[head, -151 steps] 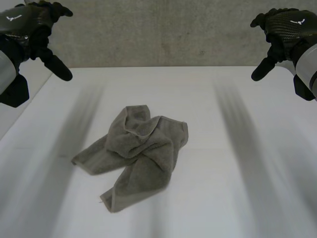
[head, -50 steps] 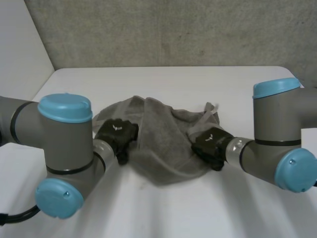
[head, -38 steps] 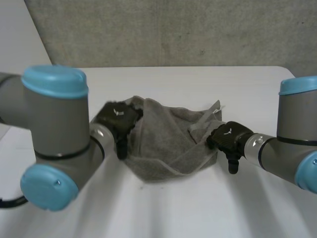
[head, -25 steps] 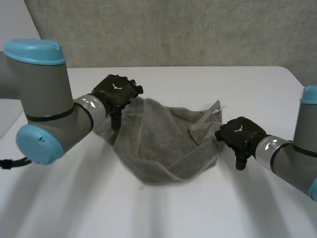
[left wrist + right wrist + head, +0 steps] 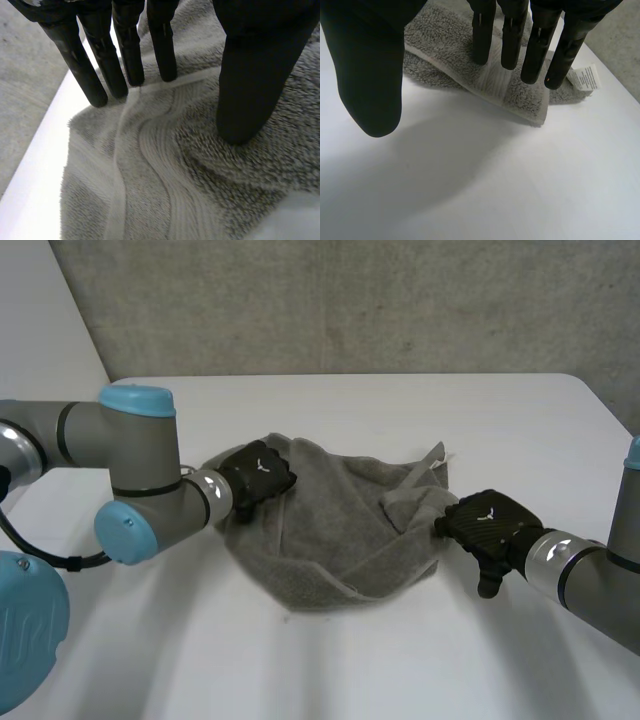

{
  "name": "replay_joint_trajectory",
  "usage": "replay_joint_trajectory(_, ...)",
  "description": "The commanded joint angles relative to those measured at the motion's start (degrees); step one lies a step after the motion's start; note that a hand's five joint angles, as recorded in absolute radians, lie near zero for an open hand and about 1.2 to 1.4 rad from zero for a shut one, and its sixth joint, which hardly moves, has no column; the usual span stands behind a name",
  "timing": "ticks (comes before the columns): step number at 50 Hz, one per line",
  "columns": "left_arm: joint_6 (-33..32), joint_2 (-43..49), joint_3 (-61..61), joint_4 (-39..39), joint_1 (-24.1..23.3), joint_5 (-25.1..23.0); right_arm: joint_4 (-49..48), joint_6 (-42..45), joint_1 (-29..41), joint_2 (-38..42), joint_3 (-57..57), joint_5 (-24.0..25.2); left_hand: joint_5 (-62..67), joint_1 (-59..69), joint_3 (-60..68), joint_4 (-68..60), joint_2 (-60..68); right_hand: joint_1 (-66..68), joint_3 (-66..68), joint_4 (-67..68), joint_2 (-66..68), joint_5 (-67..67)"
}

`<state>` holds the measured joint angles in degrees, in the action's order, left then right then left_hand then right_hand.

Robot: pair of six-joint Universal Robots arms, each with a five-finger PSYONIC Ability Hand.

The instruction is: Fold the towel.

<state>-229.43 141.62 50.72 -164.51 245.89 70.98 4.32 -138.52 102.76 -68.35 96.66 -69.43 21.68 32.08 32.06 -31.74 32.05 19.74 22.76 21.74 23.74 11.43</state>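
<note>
A grey towel (image 5: 330, 530) lies bunched in a rough mound at the table's middle, with a white label (image 5: 436, 462) sticking up at its far right corner. My left hand (image 5: 258, 475) rests on the towel's left edge. In the left wrist view its straight fingers (image 5: 127, 50) and thumb (image 5: 247, 90) press down on the towel (image 5: 165, 165) along a woven border band, spread apart and pinching nothing. My right hand (image 5: 488, 525) sits at the towel's right edge. Its straight fingers (image 5: 512, 35) reach the towel corner (image 5: 470, 65) beside the label (image 5: 585, 77), while its thumb (image 5: 367, 75) hovers over bare table.
The white table (image 5: 400, 660) stretches out on all sides of the towel, with a grey wall (image 5: 350, 300) behind its far edge. My left arm's elbow (image 5: 135, 480) hangs low over the table to the left of the towel.
My right hand has slid rightwards over the towel to its right edge and its fingers have straightened. My left hand rose and came back down on the left edge. The towel lies slightly wider.
</note>
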Motion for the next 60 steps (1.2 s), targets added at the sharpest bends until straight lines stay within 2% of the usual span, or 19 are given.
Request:
replay_joint_trajectory(1, -0.14, -0.12, 0.52, 1.12, 0.55, 0.21, -1.50, -0.26, 0.51, 0.85, -1.73, -0.09, 34.09, 33.69, 33.71, -34.03, 33.72, -1.40, -4.42, -3.40, -5.40, -3.08)
replay_joint_trajectory(2, -0.14, -0.38, 0.60, 1.29, 0.82, 0.30, -1.94, -0.61, 0.60, 1.20, -2.35, -0.27, 43.87, 43.47, 43.49, -43.81, 43.50, -3.58, -6.60, -5.58, -7.58, -5.26)
replay_joint_trajectory(3, -0.14, -0.82, 0.87, 1.55, 0.82, 0.82, -2.21, -0.79, 0.60, 1.20, -3.05, -0.36, 48.27, 47.87, 47.89, -48.21, 47.90, -5.76, -8.79, -7.77, -9.77, -7.45)
replay_joint_trajectory(11, 0.21, -6.52, 3.41, 2.44, 0.90, 7.15, -2.04, -4.73, 0.69, 1.29, -8.32, -0.36, 48.32, 47.92, 47.94, -48.26, 47.95, -8.31, -11.33, -10.32, -12.32, -10.00)
replay_joint_trajectory(18, 2.66, -13.20, 7.98, 2.17, 0.73, 7.95, -0.99, -11.07, 1.56, 4.62, -12.90, 0.87, 48.32, 47.92, 47.94, -48.26, 47.95, -6.80, -9.82, -8.81, -10.81, -8.49)
replay_joint_trajectory(29, 5.48, -15.93, 16.32, 2.26, 2.39, 8.12, -0.37, -8.88, 2.97, 10.69, -13.34, 2.10, 48.32, 47.92, 47.94, -48.26, 47.95, 2.79, -0.23, 0.79, -1.21, 1.11)
replay_joint_trajectory(31, 5.57, -16.55, 17.82, 2.17, 2.75, 8.03, -0.54, -6.69, 2.97, 12.27, -13.43, 1.84, 48.32, 47.92, 47.94, -48.26, 47.95, 13.99, 10.97, 11.98, 9.98, 12.30)
replay_joint_trajectory(32, 5.74, -17.16, 19.22, 2.08, 3.10, 7.95, -0.54, -6.68, 2.97, 12.27, -13.43, 1.84, 48.32, 47.92, 47.94, -48.26, 47.95, 14.06, 11.04, 12.06, 10.06, 12.37)
replay_joint_trajectory(33, 5.74, -17.17, 19.24, 2.08, 3.10, 7.95, -0.89, -5.72, 2.97, 12.88, -13.52, 1.84, 48.32, 47.92, 47.94, -48.26, 47.95, 26.05, 23.03, 24.05, 22.05, 24.37)
replay_joint_trajectory(34, 6.01, -17.69, 20.46, 1.82, 3.36, 7.95, -0.89, -5.71, 2.97, 12.89, -13.52, 1.84, 48.32, 47.92, 47.94, -48.26, 47.95, 26.17, 23.15, 24.17, 22.17, 24.49)
replay_joint_trajectory(36, 6.71, -18.22, 21.26, 1.56, 3.45, 7.95, -2.82, -5.19, 2.89, 13.07, -14.21, 1.67, 48.32, 47.92, 47.94, -48.26, 47.95, 60.08, 57.06, 58.08, 56.08, 58.39)
replay_joint_trajectory(37, 7.75, -18.92, 21.69, 1.12, 3.54, 7.95, -2.83, -5.19, 2.88, 13.07, -14.22, 1.67, 48.32, 47.92, 47.94, -48.26, 47.95, 60.26, 57.24, 58.25, 56.25, 58.57)
replay_joint_trajectory(43, 13.30, -22.71, 20.38, 0.24, 3.54, 8.12, -3.18, -5.27, 2.97, 8.41, -17.82, 0.52, 48.32, 47.92, 47.94, -48.26, 47.95, 60.26, 57.24, 58.26, 56.26, 58.57)
replay_joint_trajectory(45, 17.41, -26.90, 17.76, 0.33, 3.37, 8.82, -2.13, -5.89, 2.97, 2.37, -20.36, -0.09, 48.32, 47.92, 47.94, -48.26, 47.95, 60.26, 57.24, 58.26, 56.26, 58.57)
replay_joint_trajectory(51, 24.55, -34.40, 13.88, 0.33, 3.37, 12.08, 0.86, -7.47, 2.97, -6.71, -25.82, -1.94, 48.32, 47.92, 47.94, -48.26, 47.95, 60.26, 57.24, 58.26, 56.26, 58.57)
replay_joint_trajectory(53, 29.71, -39.82, 12.48, 0.15, 3.54, 13.74, 6.11, -7.65, 2.10, -11.17, -29.84, -2.38, 48.32, 47.92, 47.94, -48.26, 47.95, 60.26, 57.24, 58.26, 56.26, 58.57)
replay_joint_trajectory(54, 29.74, -39.85, 12.47, 0.15, 3.54, 13.75, 6.14, -7.65, 2.09, -11.19, -29.86, -2.38, 48.32, 47.92, 47.94, -48.26, 47.95, 60.26, 57.24, 58.26, 56.26, 58.57)
replay_joint_trajectory(56, 34.46, -43.78, 12.82, -0.98, 3.54, 14.36, 11.65, -7.30, 1.39, -13.47, -32.93, -2.55, 48.32, 47.92, 47.94, -48.26, 47.95, 60.26, 57.24, 58.26, 56.26, 58.57)
replay_joint_trajectory(60, 39.13, -46.00, 16.23, -3.01, 3.63, 14.80, 19.74, -6.42, 0.07, -13.22, -34.61, -2.12, 48.32, 47.92, 47.94, -48.26, 47.95, 60.26, 57.24, 58.26, 56.26, 58.57)
